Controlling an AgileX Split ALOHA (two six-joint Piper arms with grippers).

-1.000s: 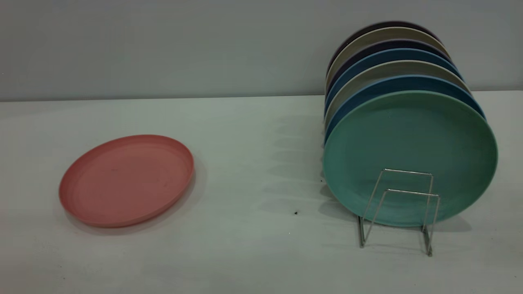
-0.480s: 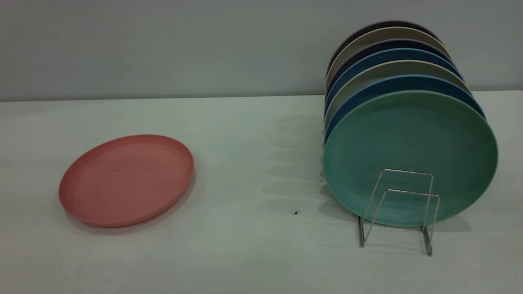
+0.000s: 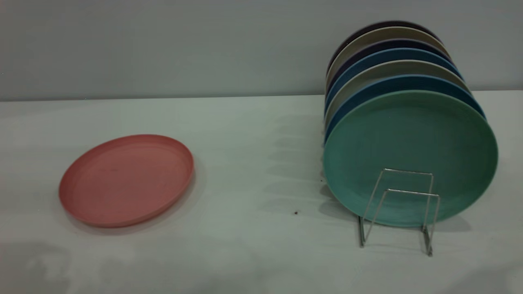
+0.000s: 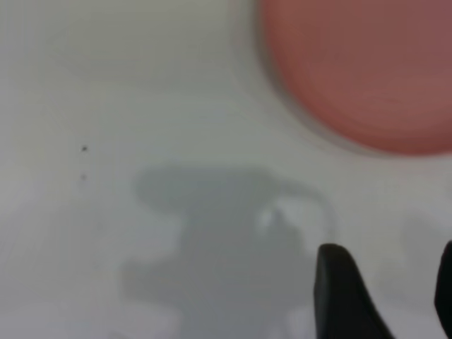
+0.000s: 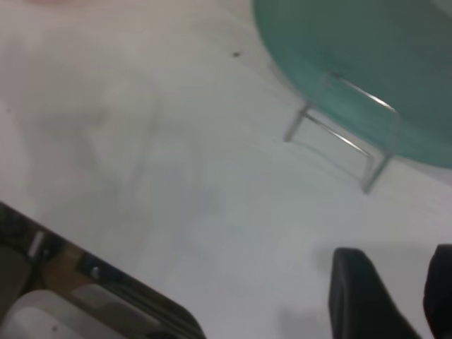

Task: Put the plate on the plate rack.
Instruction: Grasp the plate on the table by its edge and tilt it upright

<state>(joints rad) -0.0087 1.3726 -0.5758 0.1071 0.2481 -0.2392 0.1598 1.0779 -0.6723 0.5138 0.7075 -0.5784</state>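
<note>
The plate (image 3: pixel 126 180) lies flat on the surface (image 3: pixel 253 253), well to the left of the plate rack (image 3: pixel 402 208), untouched. Since half a second ago, soft shadows have appeared on the surface in front of the plate and at the near right corner, so both arms are judged to be moving in. The left pincer (image 4: pixel 385 289) is seen apart near the plate; the right pincer (image 5: pixel 392 296), also apart, is held before the rack's free front loops, where the teal plate (image 3: pixel 410 157) stands.
</note>
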